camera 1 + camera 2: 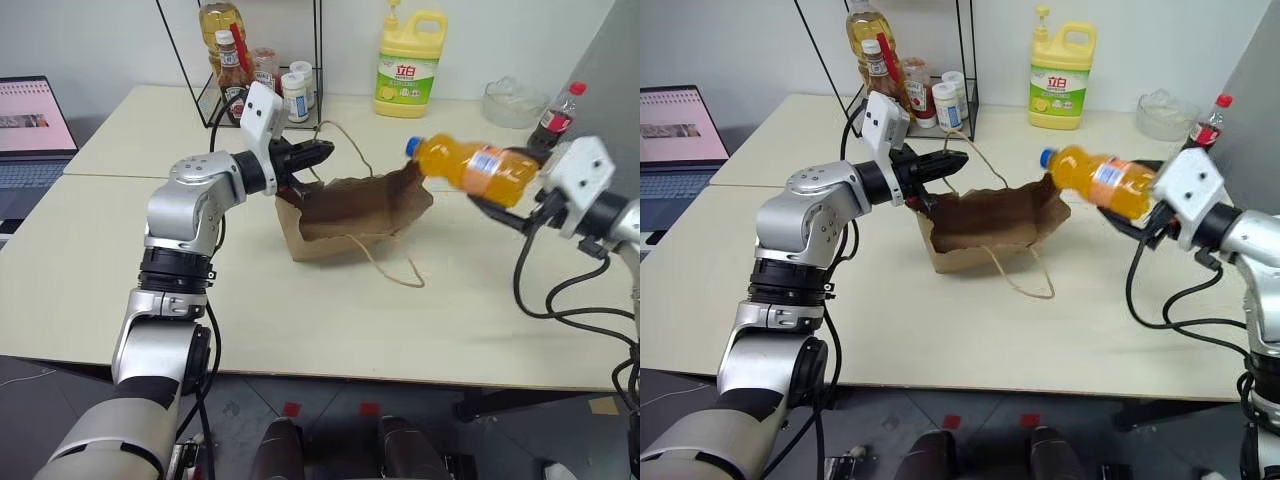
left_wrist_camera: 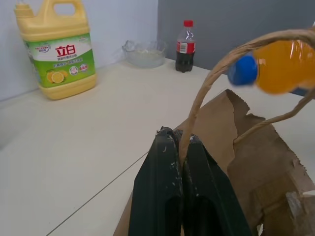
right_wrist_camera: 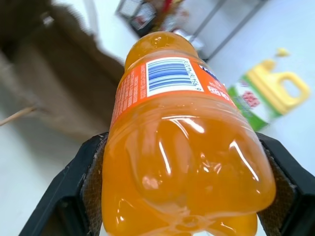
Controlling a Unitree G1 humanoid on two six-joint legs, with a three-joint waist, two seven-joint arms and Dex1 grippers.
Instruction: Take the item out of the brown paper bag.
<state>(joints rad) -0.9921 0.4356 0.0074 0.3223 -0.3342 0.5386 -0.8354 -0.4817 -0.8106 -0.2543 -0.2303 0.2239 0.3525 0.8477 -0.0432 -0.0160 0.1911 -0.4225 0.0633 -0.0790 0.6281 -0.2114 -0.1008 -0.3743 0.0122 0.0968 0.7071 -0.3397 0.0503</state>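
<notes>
Head views: the right claw (image 1: 505,195) grips the orange drink bottle (image 1: 472,166) by its base, lying sideways in the air, blue cap towards the brown paper bag (image 1: 355,215), just clear of the bag's torn mouth. The left claw (image 1: 318,153) is clenched on a twine handle (image 1: 345,140), holding the bag upright on the table (image 1: 300,310).
Around: yellow detergent jug (image 1: 410,67), glass bowl (image 1: 512,102) and cola bottle (image 1: 557,117) at the table's far edge; wire rack (image 1: 250,60) of condiments behind the left arm; laptop (image 1: 30,125) far left.
Left wrist view: black fingers (image 2: 162,187) pressed together around the twine; bottle beyond the bag's rim.
Right wrist view: pads (image 3: 93,167) clamp either side of the bottle, with the bag in view at upper left.
</notes>
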